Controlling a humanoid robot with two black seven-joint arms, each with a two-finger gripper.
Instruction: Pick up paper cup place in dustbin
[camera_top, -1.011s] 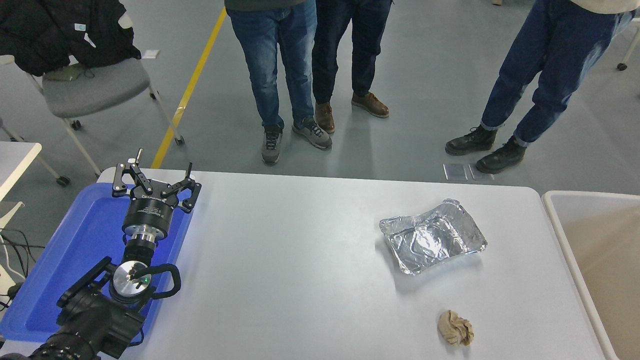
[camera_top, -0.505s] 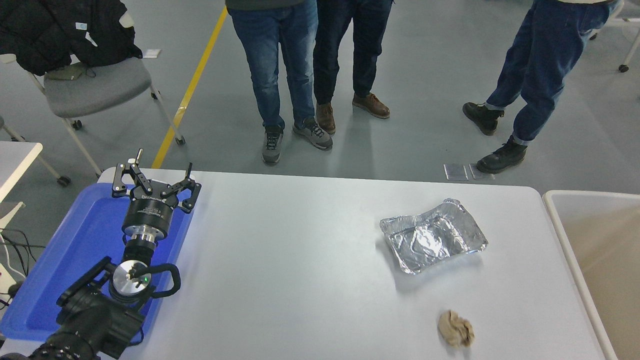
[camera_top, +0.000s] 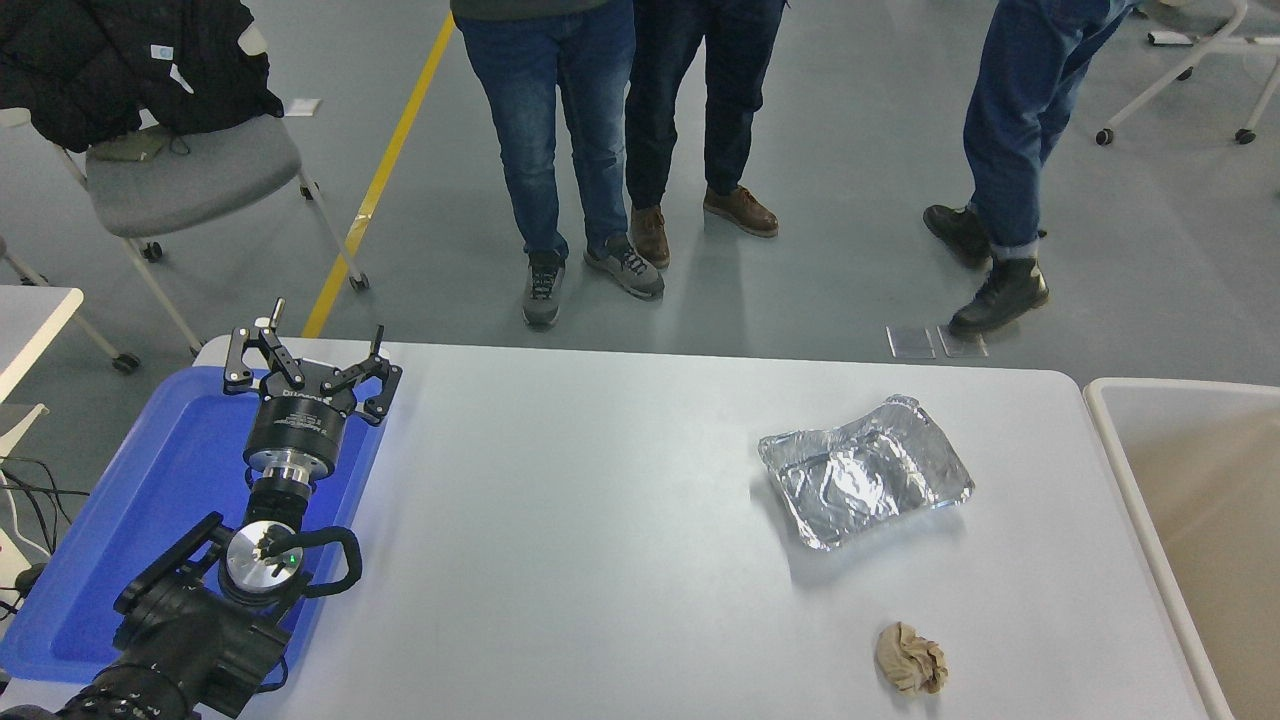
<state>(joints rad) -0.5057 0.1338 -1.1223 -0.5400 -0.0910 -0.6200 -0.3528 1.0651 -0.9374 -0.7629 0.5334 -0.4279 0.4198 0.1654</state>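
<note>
Hovering over the blue tray (camera_top: 120, 520) at the table's near left corner, the left gripper (camera_top: 310, 350) has its fingers spread apart and grips nothing; it has not shifted across the last second. The right arm does not appear anywhere in the picture, so nothing can be said of its gripper.

Out across the white table (camera_top: 600, 520), a silver foil tray (camera_top: 865, 470) lies toward the right, and nearer the robot, well apart from it, sits a crumpled tan paper wad (camera_top: 910, 657). Both lie where they did a second ago. Off the table's right edge stands the dustbin (camera_top: 1110, 450), its off-white rim and beige inside partly cut by the frame.

No paper cup shows on the table, in either tray, or in the visible part of the bin (the bin's floor runs out of view, so a cup lying there cannot be ruled out).

What has changed is behind the table: the person (camera_top: 1010, 190) at the far right has stepped leftward and turned. That bears nothing on the work. With the cup out of sight and no arm busy, the task looks either finished or not yet started; I cannot tell which.
</note>
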